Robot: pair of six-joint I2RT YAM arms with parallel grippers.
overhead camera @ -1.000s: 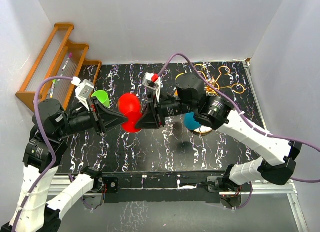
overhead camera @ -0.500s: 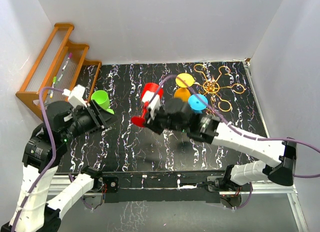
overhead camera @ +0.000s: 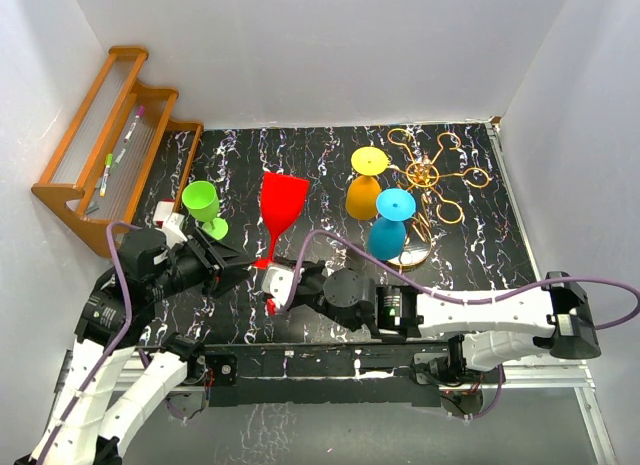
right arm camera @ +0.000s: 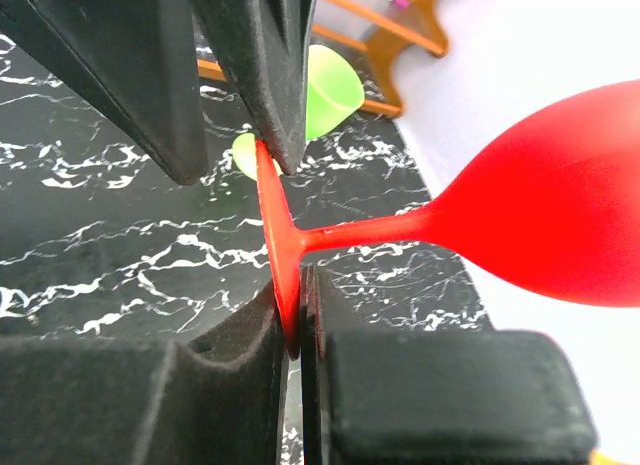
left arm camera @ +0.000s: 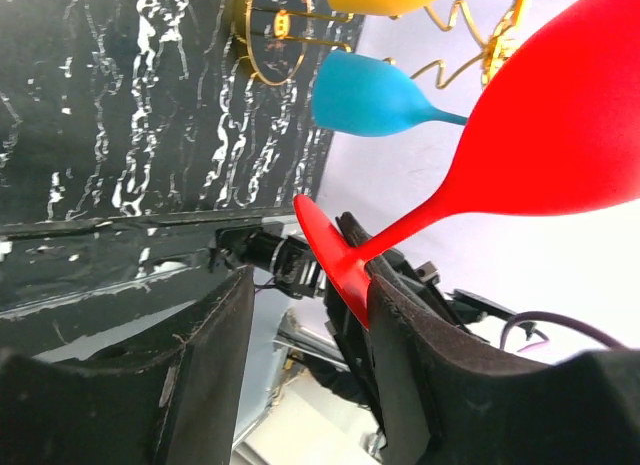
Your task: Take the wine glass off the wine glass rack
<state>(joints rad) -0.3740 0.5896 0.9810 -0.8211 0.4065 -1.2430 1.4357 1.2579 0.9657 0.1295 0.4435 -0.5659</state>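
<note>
Removal stage, judged near its end: the red plastic wine glass is off the gold wire wine glass rack and is carried by the right hand; that hand is closed to a narrow slit, its two black fingers pinching the flat round foot of the glass edge-on, one pad on each face; the stem rises from the foot at right angles to the fingers and the bowl stands up above the foot, off to the side of the fingers.

The left hand faces the right hand tip to tip; its fingers stand wide apart and hold nothing; the free rim of the red foot lies between them and, in the right wrist view, appears to touch one fingertip.

The rack stands well apart from both hands, off to the right hand's outer side; an orange glass and a blue glass appear to hang foot-up from its arms; a green glass stands just beyond the left hand.

Next move, as judged: either the left hand closes on the foot before the right lets go, or the right hand keeps the glass upright and lowers its foot flat to the counter; both call for a firm pinch, since a thin disc gripped at one edge could pivot under the bowl's weight.
</note>
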